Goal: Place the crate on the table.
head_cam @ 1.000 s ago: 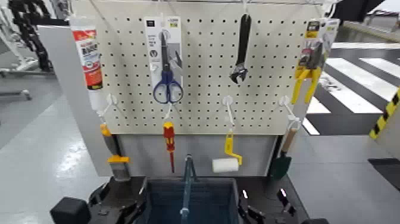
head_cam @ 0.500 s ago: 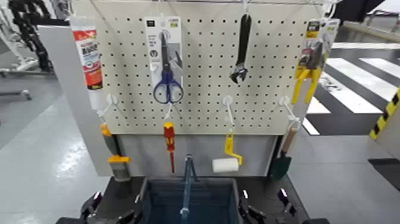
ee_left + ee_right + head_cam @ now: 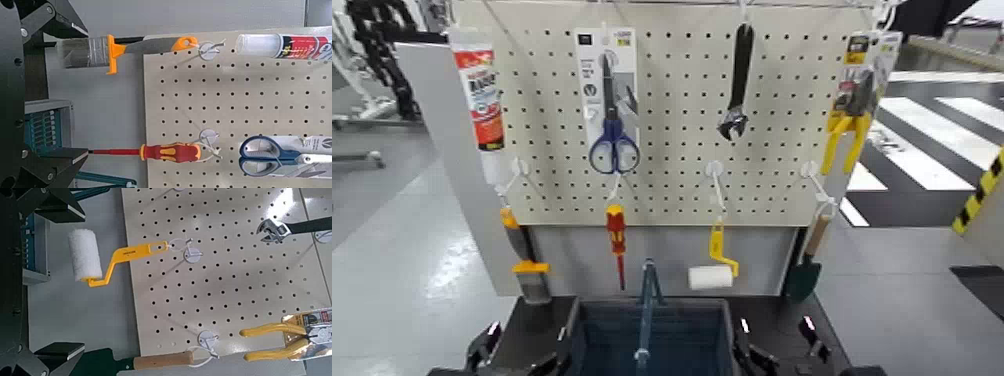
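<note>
Released and spread wide, my left gripper (image 3: 522, 352) is beside the left side of the dark blue crate (image 3: 652, 303), holding nothing. My right gripper (image 3: 778, 352), also open and empty, is at the crate's right side. The crate is on the black table (image 3: 532, 322), its bar handle (image 3: 646, 325) raised across the middle; its near end runs out of view. Bare strips of table show left and right of its rim. Beyond the far rim stands the cream pegboard (image 3: 672, 110), with a paint roller (image 3: 711, 276) and a red screwdriver (image 3: 617, 240) hanging near that edge. Compared with a second ago, my left gripper has drawn back from the crate; the crate looks unmoved.
</note>
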You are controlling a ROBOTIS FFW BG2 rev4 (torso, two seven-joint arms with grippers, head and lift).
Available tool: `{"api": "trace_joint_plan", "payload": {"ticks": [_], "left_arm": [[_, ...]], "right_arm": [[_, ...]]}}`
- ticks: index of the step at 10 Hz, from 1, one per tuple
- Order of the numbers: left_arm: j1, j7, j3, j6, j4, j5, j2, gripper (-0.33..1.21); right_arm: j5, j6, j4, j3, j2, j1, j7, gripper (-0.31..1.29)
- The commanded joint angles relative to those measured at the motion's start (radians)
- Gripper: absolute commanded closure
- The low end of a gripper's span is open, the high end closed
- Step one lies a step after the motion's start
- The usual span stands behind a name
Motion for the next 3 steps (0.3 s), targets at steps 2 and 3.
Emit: {"api": "trace_joint_plan", "payload": {"ticks": [2,3], "left_arm": [[0.000,0.000,-0.002,-0.004,0.000,-0.003,0.000,0.23],[0.000,0.002,-0.003,-0.004,0.000,-0.003,0.000,0.23]], "right_arm": [[0.001,0.002,-0.004,-0.002,0.003,0.003,0.000,0.15],[0.001,0.002,-0.004,-0.002,0.003,0.003,0.000,0.15]]}}
